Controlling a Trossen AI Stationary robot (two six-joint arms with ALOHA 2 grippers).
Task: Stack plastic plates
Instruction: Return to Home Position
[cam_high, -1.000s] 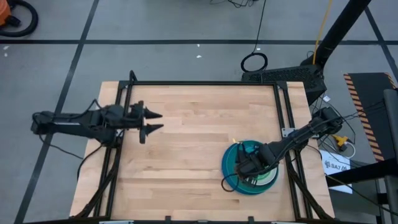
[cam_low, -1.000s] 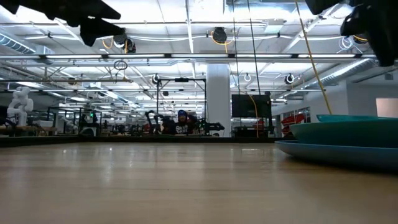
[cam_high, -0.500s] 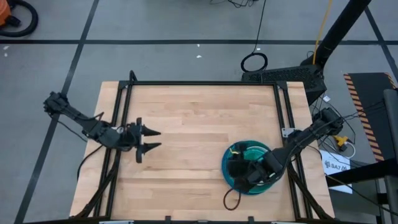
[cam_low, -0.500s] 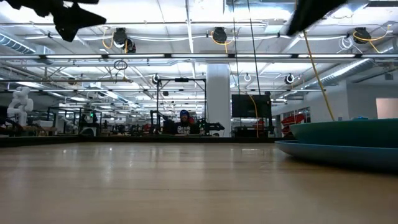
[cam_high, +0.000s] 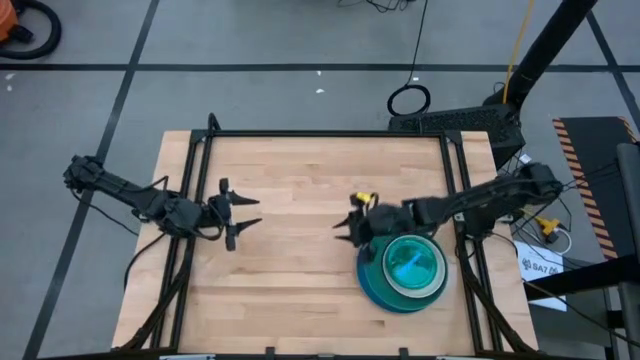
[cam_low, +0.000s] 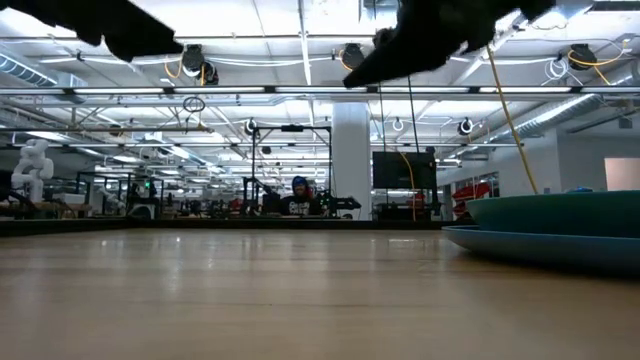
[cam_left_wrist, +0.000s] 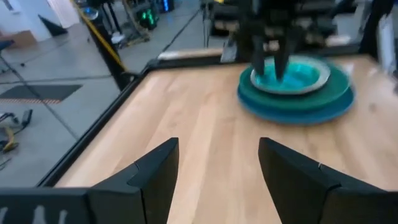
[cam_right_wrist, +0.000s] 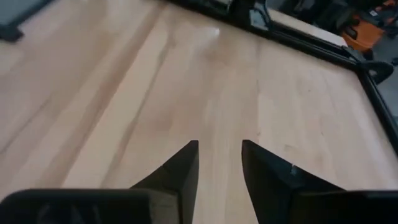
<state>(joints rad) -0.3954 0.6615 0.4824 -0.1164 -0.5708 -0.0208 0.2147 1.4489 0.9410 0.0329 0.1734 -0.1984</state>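
A stack of plastic plates (cam_high: 405, 272) rests on the table at the right near side: a large blue plate at the bottom, a teal plate on it, and a translucent cyan plate (cam_high: 412, 263) on top. The stack also shows in the left wrist view (cam_left_wrist: 295, 90) and at the right of the low view (cam_low: 560, 220). My right gripper (cam_high: 343, 219) is open and empty, above the table, just beyond the stack's left far side; it also shows in its wrist view (cam_right_wrist: 219, 149). My left gripper (cam_high: 250, 211) is open and empty at the table's left (cam_left_wrist: 217, 146).
A black frame rail (cam_high: 330, 134) runs along the table's far edge, with rails down both sides. Bare wooden table top (cam_high: 300, 280) lies between the two grippers and to the left of the stack.
My right gripper has left the stack, where it stood over the plates, and has gone toward the table's left and far side, now pointing left over bare wood. The cyan plate now shows uncovered on top. My left arm has folded back, its gripper shifting slightly toward the near edge.
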